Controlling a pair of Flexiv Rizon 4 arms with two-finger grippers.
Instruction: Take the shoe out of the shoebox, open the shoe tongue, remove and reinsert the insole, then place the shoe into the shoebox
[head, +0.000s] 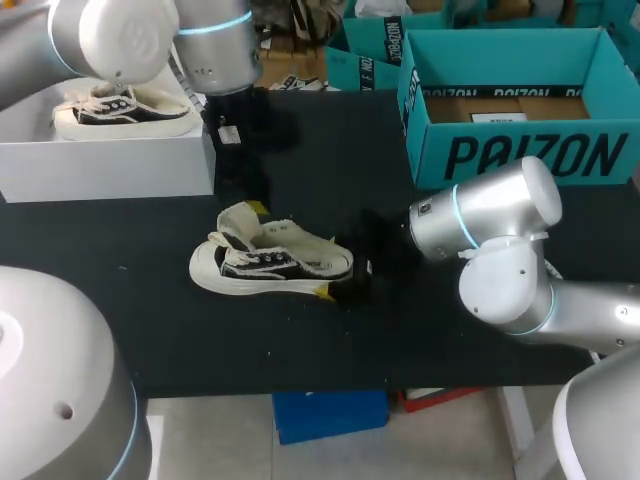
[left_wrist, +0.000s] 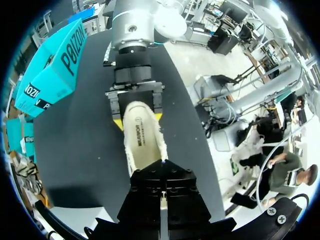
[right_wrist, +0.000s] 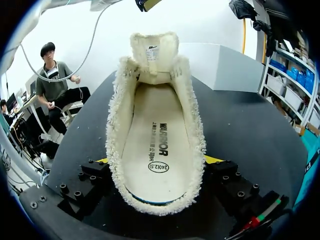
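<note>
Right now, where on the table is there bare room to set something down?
Bare table runs along the near edge before the shoe, and leftward in front of the white box. Another patch lies between that box and the teal shoebox. Crowded mid-table: right fingers clamp the shoe's heel, left arm at its tongue.

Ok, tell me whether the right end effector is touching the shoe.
Touching. The right wrist view shows the shoe heel wedged inside the right end effector, a yellow tip pressed against each side.
</note>
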